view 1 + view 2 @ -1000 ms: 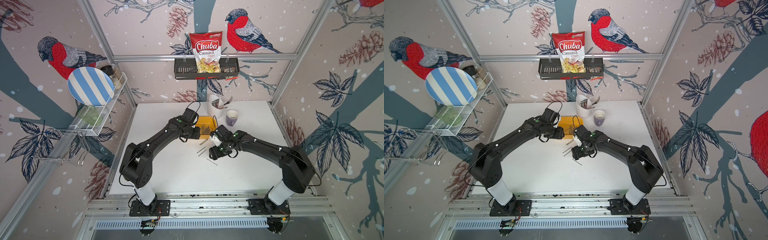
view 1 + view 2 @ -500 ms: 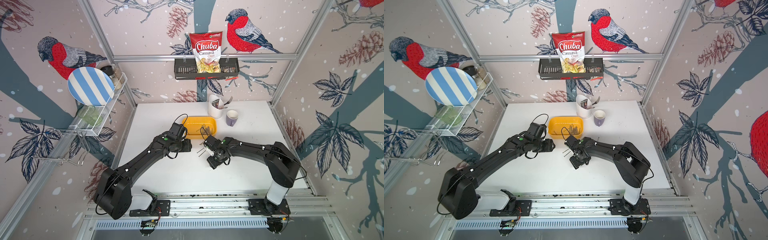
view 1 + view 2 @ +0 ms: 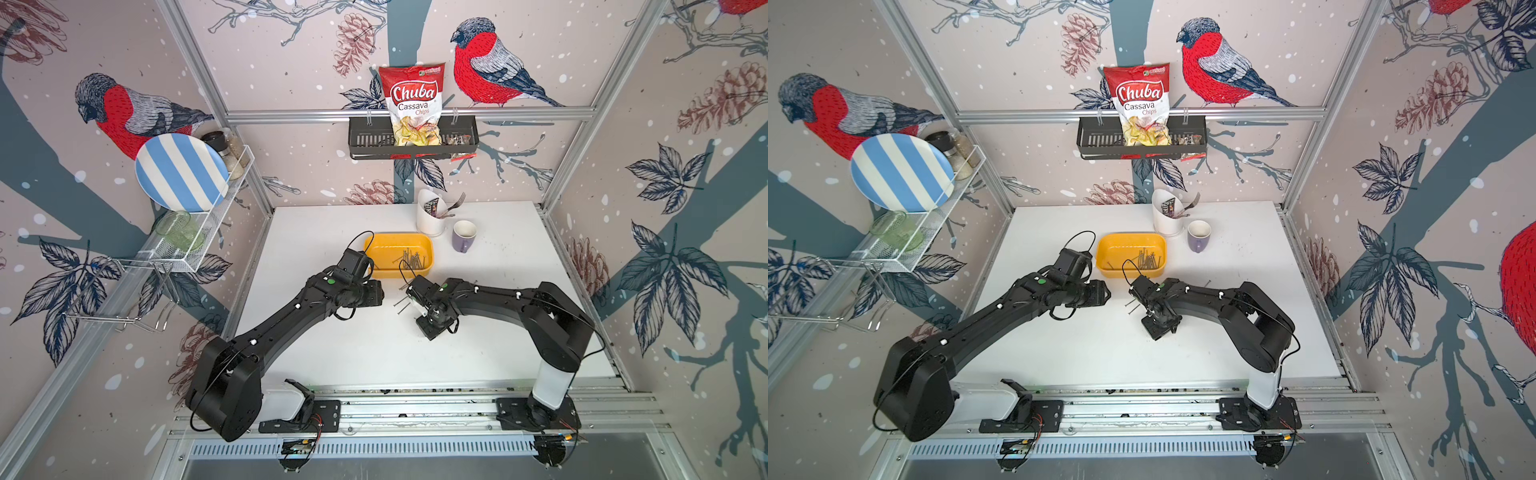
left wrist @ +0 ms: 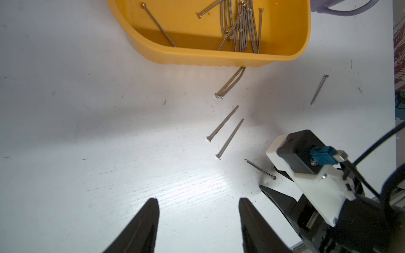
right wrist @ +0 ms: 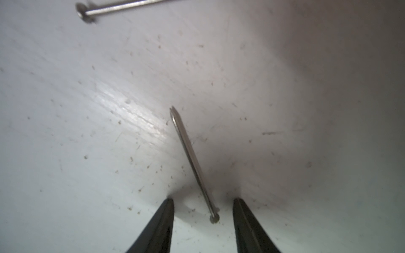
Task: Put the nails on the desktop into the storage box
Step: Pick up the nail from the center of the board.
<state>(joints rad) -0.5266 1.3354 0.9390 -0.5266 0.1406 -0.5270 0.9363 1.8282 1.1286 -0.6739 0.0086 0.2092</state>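
The yellow storage box (image 3: 376,253) (image 3: 1113,253) (image 4: 219,55) sits mid-desktop with a bunch of nails (image 4: 241,26) in it. Several loose nails (image 4: 223,123) lie on the white desktop (image 3: 374,353) in front of it. My left gripper (image 4: 198,199) (image 3: 380,293) hovers left of them, open and empty. My right gripper (image 5: 202,199) points down at the desktop, open, its fingertips on either side of the head end of one nail (image 5: 192,162) and not touching it. In both top views the right wrist hides its fingers.
A white cutlery holder (image 3: 430,216) and a purple mug (image 3: 463,235) stand behind and right of the box. A black wire basket (image 3: 413,141) with a chips bag hangs on the back wall. A rack with a striped plate (image 3: 180,172) hangs at the left.
My left gripper has pulled back from the storage box toward the front. My right gripper has come down over a loose nail and its jaws have narrowed.
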